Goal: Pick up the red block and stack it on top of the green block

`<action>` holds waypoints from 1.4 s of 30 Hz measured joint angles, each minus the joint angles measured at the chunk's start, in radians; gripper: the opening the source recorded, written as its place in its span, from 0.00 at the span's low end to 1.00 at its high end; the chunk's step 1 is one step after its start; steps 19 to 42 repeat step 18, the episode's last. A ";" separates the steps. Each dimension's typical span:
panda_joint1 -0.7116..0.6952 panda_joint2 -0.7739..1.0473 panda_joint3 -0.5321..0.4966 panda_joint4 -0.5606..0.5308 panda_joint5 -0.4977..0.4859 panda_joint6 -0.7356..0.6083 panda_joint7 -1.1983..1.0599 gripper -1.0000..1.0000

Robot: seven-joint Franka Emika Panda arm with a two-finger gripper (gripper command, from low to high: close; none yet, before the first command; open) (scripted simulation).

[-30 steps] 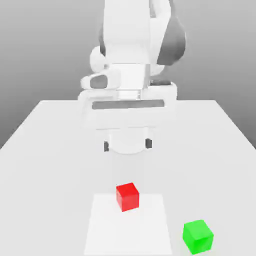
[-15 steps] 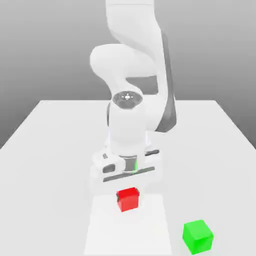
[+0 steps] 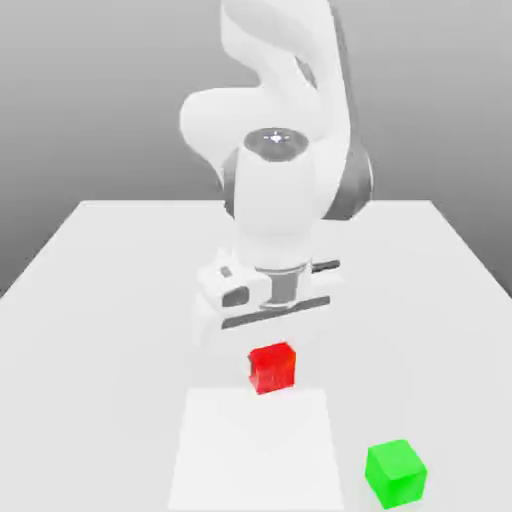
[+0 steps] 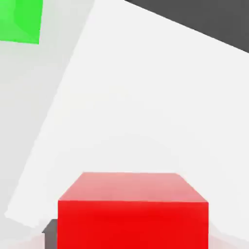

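Blocks: two in all, one red block (image 3: 272, 367) and one green block (image 3: 395, 472), about equal in size.
Arms: one white arm (image 3: 280, 190), bent down over the table (image 3: 90, 290).
Gripper: one gripper (image 3: 272, 350), directly above the red block and clenched on it.
Red block, place: up off the table just under the hand, above the far edge of a paler square patch (image 3: 255, 450) on the tabletop; in the hand view it (image 4: 133, 210) sat close beneath the camera with the table well below it.
Red block, facing: a cube, so no long axis to speak of; top face roughly level, side faces upright, turned slightly so one corner edge angled toward the exterior view.
Green block, place: resting flat on the table toward the exterior view's right and nearer the viewer, well apart from the red block and beside the pale patch; its corner (image 4: 20, 22) showed in the hand view.
Green block, facing: also a cube, upright, turned a little on the tabletop.
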 joint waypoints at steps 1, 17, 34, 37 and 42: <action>0.011 0.017 0.014 0.036 0.000 -0.019 0.015 0.00; 0.139 0.303 0.066 0.311 -0.022 -0.008 0.139 1.00; 0.139 0.303 0.066 0.311 -0.022 -0.008 0.139 1.00; 0.139 0.303 0.066 0.311 -0.022 -0.008 0.139 1.00; 0.139 0.303 0.066 0.311 -0.022 -0.008 0.139 1.00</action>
